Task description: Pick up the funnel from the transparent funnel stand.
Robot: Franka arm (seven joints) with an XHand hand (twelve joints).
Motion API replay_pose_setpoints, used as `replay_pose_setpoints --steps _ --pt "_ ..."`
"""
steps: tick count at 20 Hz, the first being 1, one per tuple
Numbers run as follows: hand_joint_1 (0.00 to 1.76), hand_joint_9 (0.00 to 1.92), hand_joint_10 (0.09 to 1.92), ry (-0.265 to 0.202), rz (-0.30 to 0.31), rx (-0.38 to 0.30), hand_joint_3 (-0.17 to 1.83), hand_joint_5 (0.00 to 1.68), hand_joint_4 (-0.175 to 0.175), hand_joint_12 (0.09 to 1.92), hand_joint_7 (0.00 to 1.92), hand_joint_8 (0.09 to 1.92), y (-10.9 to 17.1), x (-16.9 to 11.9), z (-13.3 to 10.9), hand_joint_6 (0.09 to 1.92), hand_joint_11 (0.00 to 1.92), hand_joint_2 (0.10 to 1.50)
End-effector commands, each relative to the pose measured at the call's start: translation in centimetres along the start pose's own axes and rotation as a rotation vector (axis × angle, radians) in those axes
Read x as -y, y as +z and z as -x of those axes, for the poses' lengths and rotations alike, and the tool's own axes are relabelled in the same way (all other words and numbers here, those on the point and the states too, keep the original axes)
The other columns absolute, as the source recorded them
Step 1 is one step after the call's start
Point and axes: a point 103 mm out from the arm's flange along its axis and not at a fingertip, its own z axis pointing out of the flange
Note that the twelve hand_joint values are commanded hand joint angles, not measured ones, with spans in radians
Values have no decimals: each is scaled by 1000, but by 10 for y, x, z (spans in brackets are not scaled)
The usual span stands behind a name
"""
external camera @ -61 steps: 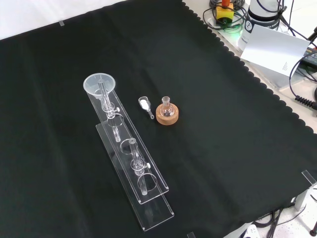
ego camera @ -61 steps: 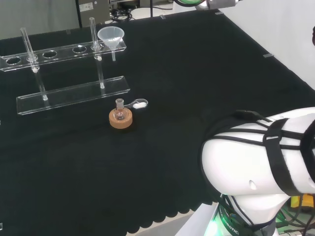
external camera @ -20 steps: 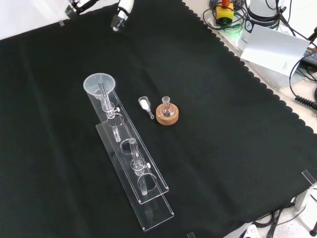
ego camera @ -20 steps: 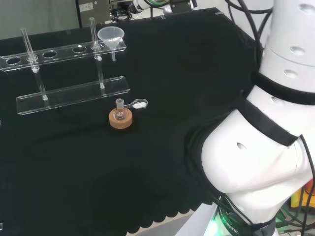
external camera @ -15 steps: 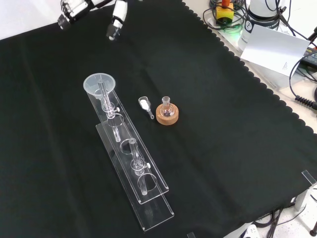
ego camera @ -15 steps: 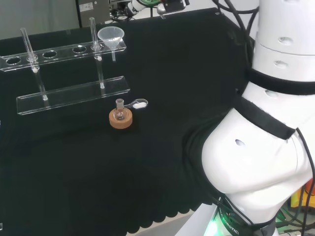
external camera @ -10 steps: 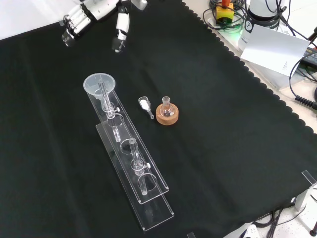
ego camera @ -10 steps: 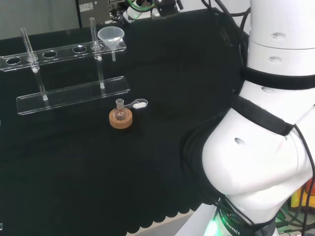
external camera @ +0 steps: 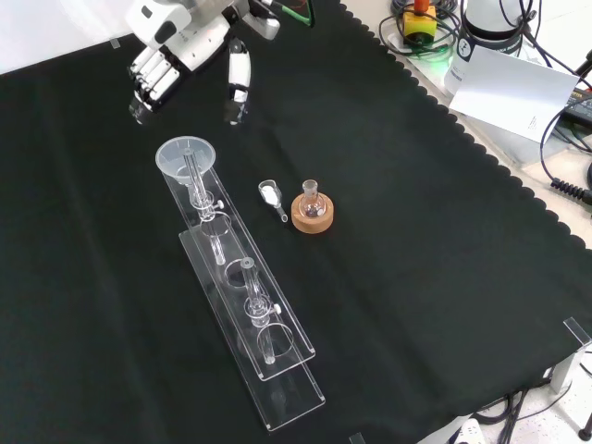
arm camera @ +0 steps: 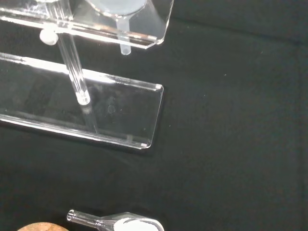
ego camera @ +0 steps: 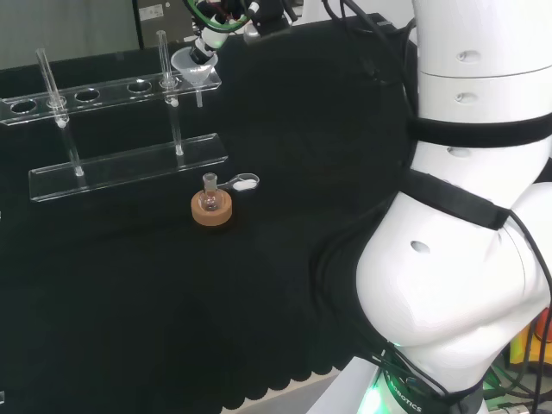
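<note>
None of the pick is done yet, judging from how things lie: the funnel sits seated in the end hole of the transparent funnel stand, its stem hanging down through the upper shelf, as the wrist view also shows. The hand hovers close to it, just beyond the funnel's end of the stand in the front view, fingers extended and thumb set apart from them, nothing between them. Released, then, and not touching the funnel as far as I can tell. In the head view the hand hangs right over the funnel's rim.

Left to do, by my reading: close the last gap, get fingers and thumb either side of the cone, close on it, lift straight up so the stem clears the hole.

Near the hand's side of the stand: a small flask on a cork ring and a little glass scoop with white powder, both beside the stand, apart from the funnel. Farther from the hand two of the stand's other holes hold upright glass tubes and the rest look empty.

Surface: black cloth with a scalloped edge, flat. Beyond the cloth's edge lie cables, a white sheet of paper and a yellow-and-red device.
</note>
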Motion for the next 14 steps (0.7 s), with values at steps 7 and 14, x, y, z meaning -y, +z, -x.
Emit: replay_pose_setpoints --steps 7,14 --pt "539 11 820 -39 -46 40 163 13 -62 1462 0 292 10 -23 -16 87 0 817" --pt "544 38 850 -56 -43 52 161 1 -80 1479 0 329 14 -34 -22 87 5 804"
